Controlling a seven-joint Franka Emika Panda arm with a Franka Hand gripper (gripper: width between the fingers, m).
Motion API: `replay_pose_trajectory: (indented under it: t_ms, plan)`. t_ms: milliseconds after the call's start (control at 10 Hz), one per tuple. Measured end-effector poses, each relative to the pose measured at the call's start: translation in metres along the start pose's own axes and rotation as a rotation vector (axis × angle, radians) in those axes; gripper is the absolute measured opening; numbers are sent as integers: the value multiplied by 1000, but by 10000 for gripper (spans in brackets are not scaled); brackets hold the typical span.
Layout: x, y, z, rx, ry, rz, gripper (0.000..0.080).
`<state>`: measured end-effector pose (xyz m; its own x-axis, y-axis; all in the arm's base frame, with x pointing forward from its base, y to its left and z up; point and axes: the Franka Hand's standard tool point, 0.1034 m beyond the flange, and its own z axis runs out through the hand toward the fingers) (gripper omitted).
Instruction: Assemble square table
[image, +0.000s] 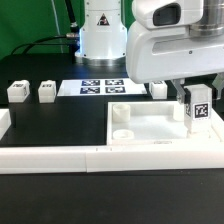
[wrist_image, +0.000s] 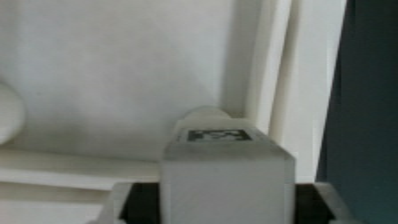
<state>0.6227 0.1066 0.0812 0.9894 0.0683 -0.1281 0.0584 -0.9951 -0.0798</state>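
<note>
1. Nearest, at 6 o'clock of the exterior view, the white border bars (image: 60, 155) are laid end to end.
2. Behind them, toward 4 o'clock, the square slab (image: 150, 126) is laid flat, a round corner socket (image: 120, 113) raised at its 9 o'clock side.
3. Toward the slab's 3 o'clock side, the leg block (image: 197, 110) is held upright. The jaws of the gripper (image: 193, 92) are clamped on it, and dark fingers (wrist_image: 135, 205) are seen against its sides in the wrist view.
4. Farther back, a second leg block (image: 158, 90) is set beyond the slab's 12 o'clock edge. A third leg block (image: 46, 91) and a fourth leg block (image: 17, 91) are placed at 10 o'clock.
5. The marker board (image: 100, 87) is seen toward 12 o'clock.
</note>
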Motion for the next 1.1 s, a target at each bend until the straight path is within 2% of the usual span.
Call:
replay_pose_trajectory:
  t_ms: [200,400,700,1000,1100]
  plan:
    - [0,-3,1,7,-2,180,291]
    - [0,-9,3,49,-26,474,291]
    - [7,-10,2,90,10,865,291]
    - [8,-10,3,102,5,1078,292]
    - [8,-9,3,122,23,1178,292]
